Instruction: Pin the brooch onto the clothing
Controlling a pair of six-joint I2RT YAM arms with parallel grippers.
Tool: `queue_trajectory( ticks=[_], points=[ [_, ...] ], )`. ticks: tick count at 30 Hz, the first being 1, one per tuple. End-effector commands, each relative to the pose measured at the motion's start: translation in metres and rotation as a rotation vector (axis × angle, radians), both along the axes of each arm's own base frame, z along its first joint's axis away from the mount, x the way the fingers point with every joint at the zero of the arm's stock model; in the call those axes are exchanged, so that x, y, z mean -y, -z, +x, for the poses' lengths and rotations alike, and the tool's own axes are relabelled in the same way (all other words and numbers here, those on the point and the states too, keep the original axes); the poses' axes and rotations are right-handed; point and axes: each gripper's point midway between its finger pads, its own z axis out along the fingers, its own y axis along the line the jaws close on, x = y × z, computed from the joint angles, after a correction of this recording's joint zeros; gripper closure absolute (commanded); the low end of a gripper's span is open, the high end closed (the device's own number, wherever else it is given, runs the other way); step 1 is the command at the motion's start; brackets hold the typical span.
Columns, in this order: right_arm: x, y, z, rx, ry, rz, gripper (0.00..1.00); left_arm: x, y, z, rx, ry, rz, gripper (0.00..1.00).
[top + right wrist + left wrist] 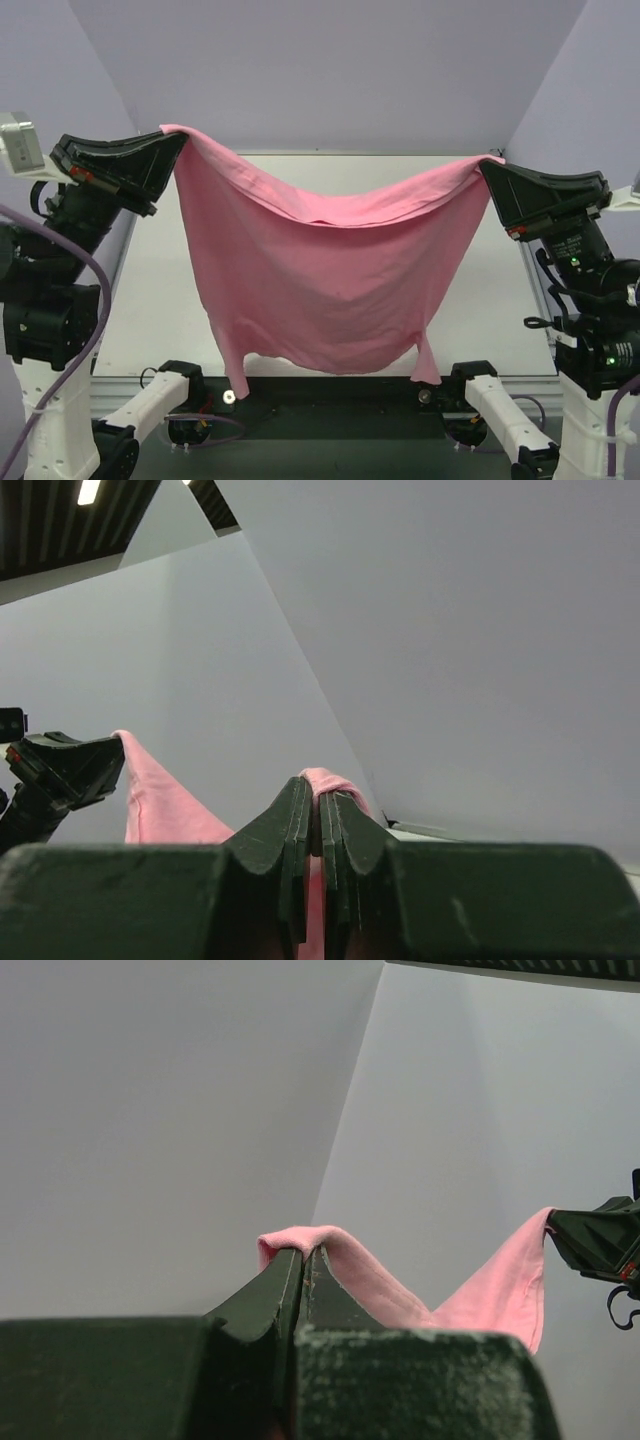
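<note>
pink t-shirt (pixel 320 290) hangs spread left-right (top edge sagging), left end effector (pixel 176 141) and right end effector (pixel 488 166) clenching its ends.

The hanging clothing (pixel 320 280) hides the table's (pixel 150 295) middle.

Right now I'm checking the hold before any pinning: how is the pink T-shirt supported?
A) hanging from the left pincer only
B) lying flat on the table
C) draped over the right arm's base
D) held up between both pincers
D: the left pincer and the right pincer each clamp an upper corner of the T-shirt, which sags between them above the table.
</note>
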Motion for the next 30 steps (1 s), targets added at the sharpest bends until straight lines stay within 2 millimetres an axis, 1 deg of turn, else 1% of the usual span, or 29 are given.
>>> queue_trajectory(
  ticks=[1, 2, 3, 4, 5, 6, 7, 8, 9, 10, 11, 12, 14, 15, 16, 17, 18, 19, 20, 21, 22, 23, 24, 25, 26, 27, 28, 29, 30],
  points=[
    [-0.005, 0.014, 0.05, -0.062, 0.005, -0.013, 1.0, 0.002, 0.029, 0.065, -0.135, -0.065, 0.019, 1.0],
    [-0.006, 0.018, 0.057, -0.084, 0.006, -0.016, 1.0, 0.004, 0.034, 0.072, -0.147, -0.06, 0.025, 1.0],
    [-0.007, 0.027, 0.073, -0.119, 0.012, -0.025, 1.0, 0.006, 0.041, 0.08, -0.168, -0.06, 0.029, 1.0],
    [-0.008, 0.035, 0.082, -0.149, 0.009, -0.03, 1.0, 0.008, 0.05, 0.092, -0.191, -0.062, 0.035, 1.0],
    [-0.009, 0.041, 0.091, -0.173, 0.008, -0.031, 1.0, 0.006, 0.053, 0.1, -0.2, -0.079, 0.03, 1.0],
    [-0.01, 0.052, 0.107, -0.207, 0.014, -0.041, 1.0, 0.006, 0.064, 0.111, -0.227, -0.095, 0.03, 1.0],
    [-0.011, 0.056, 0.115, -0.216, 0.013, -0.043, 1.0, 0.005, 0.073, 0.123, -0.248, -0.112, 0.035, 1.0],
    [-0.012, 0.066, 0.126, -0.244, 0.015, -0.048, 1.0, 0.002, 0.076, 0.132, -0.255, -0.14, 0.026, 1.0],
    [-0.013, 0.077, 0.144, -0.278, 0.021, -0.054, 1.0, 0.002, 0.083, 0.14, -0.27, -0.15, 0.03, 1.0],
    [-0.014, 0.084, 0.154, -0.298, 0.022, -0.059, 1.0, 0.003, 0.096, 0.155, -0.302, -0.162, 0.035, 1.0],
    [-0.015, 0.089, 0.163, -0.31, 0.023, -0.064, 1.0, 0.001, 0.101, 0.164, -0.313, -0.179, 0.034, 1.0],
    [-0.017, 0.104, 0.186, -0.352, 0.024, -0.069, 1.0, 0.003, 0.114, 0.182, -0.348, -0.187, 0.045, 1.0],
    [-0.019, 0.112, 0.207, -0.368, 0.022, -0.073, 1.0, 0.002, 0.123, 0.202, -0.369, -0.209, 0.046, 1.0],
    [-0.021, 0.12, 0.229, -0.396, 0.023, -0.076, 1.0, 0.005, 0.139, 0.224, -0.409, -0.215, 0.06, 1.0],
    [-0.022, 0.123, 0.24, -0.4, 0.02, -0.078, 1.0, 0.005, 0.144, 0.235, -0.423, -0.22, 0.059, 1.0],
    [-0.024, 0.122, 0.251, -0.401, 0.015, -0.081, 1.0, 0.005, 0.138, 0.244, -0.415, -0.223, 0.053, 1.0],
    [-0.026, 0.124, 0.273, -0.411, 0.013, -0.088, 1.0, 0.006, 0.152, 0.267, -0.45, -0.228, 0.059, 1.0],
    [-0.027, 0.121, 0.284, -0.402, 0.015, -0.096, 1.0, 0.006, 0.153, 0.276, -0.45, -0.232, 0.058, 1.0],
    [-0.028, 0.12, 0.295, -0.403, 0.014, -0.099, 1.0, 0.006, 0.135, 0.283, -0.412, -0.234, 0.04, 1.0],
    [-0.03, 0.115, 0.316, -0.404, 0.014, -0.104, 1.0, 0.005, 0.149, 0.307, -0.448, -0.242, 0.034, 1.0],
    [-0.031, 0.114, 0.328, -0.401, 0.014, -0.112, 1.0, 0.005, 0.146, 0.316, -0.444, -0.234, 0.025, 1.0],
    [-0.032, 0.135, 0.356, -0.449, 0.017, -0.115, 1.0, 0.003, 0.115, 0.317, -0.38, -0.226, 0.002, 1.0],
    [-0.029, 0.101, 0.358, -0.385, 0.025, -0.106, 1.0, 0.003, 0.127, 0.341, -0.408, -0.227, -0.004, 1.0],
    [-0.028, 0.1, 0.369, -0.385, 0.026, -0.101, 1.0, 0.0, 0.123, 0.348, -0.424, -0.233, -0.016, 1.0],
    [-0.027, 0.112, 0.393, -0.414, 0.024, -0.082, 1.0, -0.004, 0.083, 0.344, -0.351, -0.235, -0.053, 1.0],
    [-0.026, 0.107, 0.4, -0.403, 0.02, -0.074, 1.0, -0.004, 0.089, 0.364, -0.358, -0.236, -0.06, 1.0],
    [-0.02, 0.07, 0.396, -0.313, 0.028, -0.056, 1.0, -0.01, 0.084, 0.371, -0.35, -0.255, -0.074, 1.0],
    [-0.018, 0.079, 0.412, -0.332, 0.024, -0.03, 1.0, -0.013, 0.074, 0.374, -0.323, -0.259, -0.088, 1.0],
    [-0.012, 0.066, 0.414, -0.286, 0.045, -0.006, 1.0, -0.016, 0.051, 0.374, -0.253, -0.259, -0.115, 1.0]
  ],
)
